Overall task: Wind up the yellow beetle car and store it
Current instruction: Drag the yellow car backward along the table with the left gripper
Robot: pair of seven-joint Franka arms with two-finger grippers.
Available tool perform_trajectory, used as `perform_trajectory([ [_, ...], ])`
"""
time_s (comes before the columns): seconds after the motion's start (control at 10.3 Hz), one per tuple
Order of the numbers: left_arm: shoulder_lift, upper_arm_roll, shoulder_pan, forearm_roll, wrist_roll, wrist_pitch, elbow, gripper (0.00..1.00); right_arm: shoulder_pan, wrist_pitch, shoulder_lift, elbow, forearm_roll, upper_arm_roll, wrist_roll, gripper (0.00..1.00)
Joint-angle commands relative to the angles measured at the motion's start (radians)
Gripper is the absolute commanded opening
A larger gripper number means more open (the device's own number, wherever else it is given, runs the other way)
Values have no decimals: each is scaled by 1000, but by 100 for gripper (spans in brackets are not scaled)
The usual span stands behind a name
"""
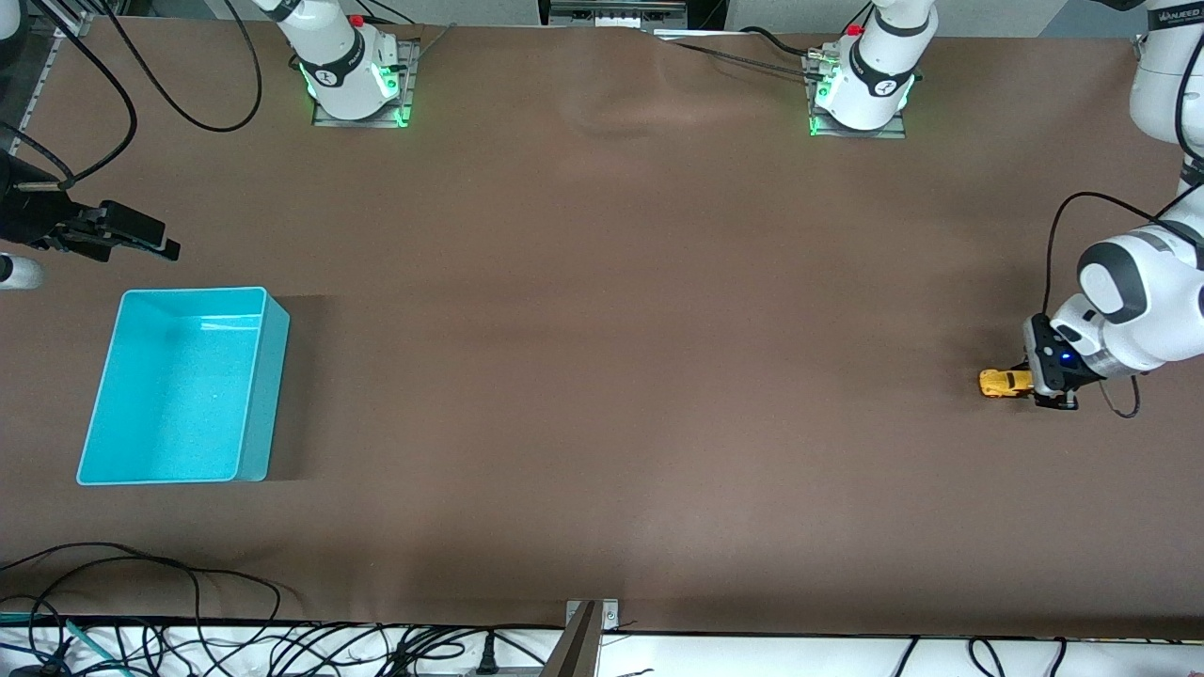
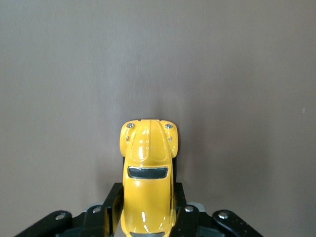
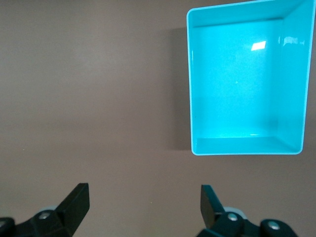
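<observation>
The yellow beetle car is a tiny rounded toy low at the table surface, at the left arm's end. My left gripper is shut on its rear half. In the left wrist view the car sticks out between the black fingers, nose pointing away from the wrist, and the gripper clamps its sides. My right gripper hangs over the table at the right arm's end, beside the bin. Its jaws stand open with nothing between them.
A turquoise bin stands empty near the right arm's end, also seen in the right wrist view. Cables lie along the table edge nearest the camera. Brown tabletop stretches between the bin and the car.
</observation>
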Motion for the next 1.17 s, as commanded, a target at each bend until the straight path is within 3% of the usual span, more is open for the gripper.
perform_trajectory([
  [0.0, 62, -5, 39, 17, 60, -11, 64, 2, -3, -2, 2, 10, 21, -18, -41, 100],
  [0.58, 68, -5, 40, 17, 94, -13, 78, 7, -3, 0, 3, 12, 21, -16, -39, 100],
  [0.68, 65, -6, 48, 2, 88, -13, 78, 73, -3, -2, 0, 13, 18, -16, -41, 100],
  [0.78, 53, -12, 65, -27, 83, -29, 80, 100, -3, -2, 2, 12, 18, -18, -42, 100],
  [1.07, 24, -21, 54, -41, 25, -202, 167, 100, -1, 0, 2, 12, 21, -24, -41, 100],
])
